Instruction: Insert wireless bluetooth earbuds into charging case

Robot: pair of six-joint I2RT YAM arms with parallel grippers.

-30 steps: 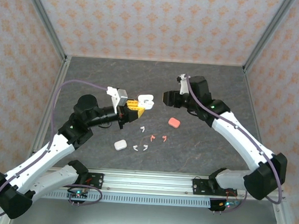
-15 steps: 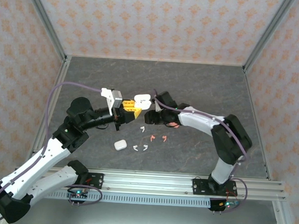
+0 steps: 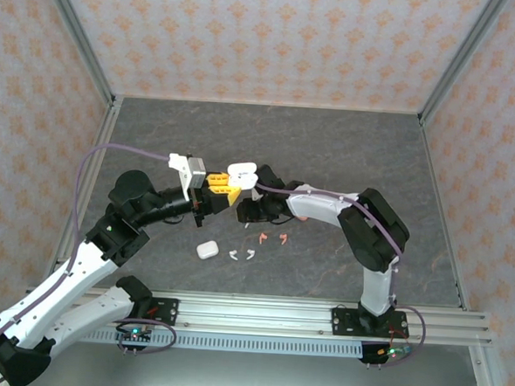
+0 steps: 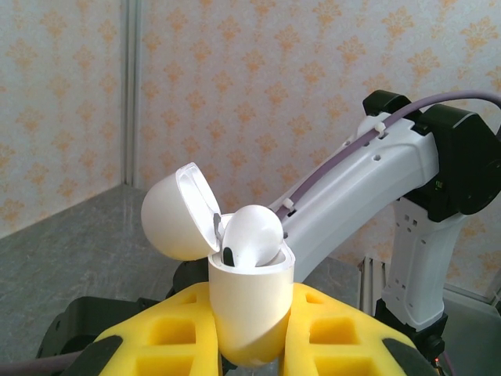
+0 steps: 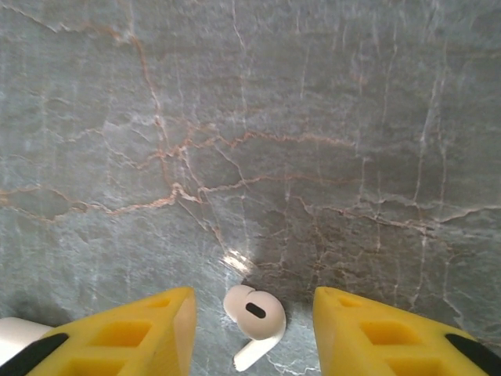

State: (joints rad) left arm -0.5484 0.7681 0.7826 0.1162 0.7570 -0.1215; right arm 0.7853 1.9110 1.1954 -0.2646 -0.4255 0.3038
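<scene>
- Overhead: left fingers (image 3: 216, 183) clenched on the open white case (image 3: 241, 172), raised for loading; right arm (image 3: 327, 204) reaching to the loose earbuds (image 3: 263, 238) on the desk (image 3: 348, 146).
- Left wrist: case upright; seated earbud (image 4: 250, 233); lid (image 4: 176, 213) tipped back.
- Right wrist: right fingers (image 5: 133, 333) spread, straddling a white earbud (image 5: 254, 313) without touching it; likely pickup.

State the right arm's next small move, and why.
Probably close the right pincer on the white earbud: it lies on the table between the spread jaws, while the left pincer holds the open case.
</scene>
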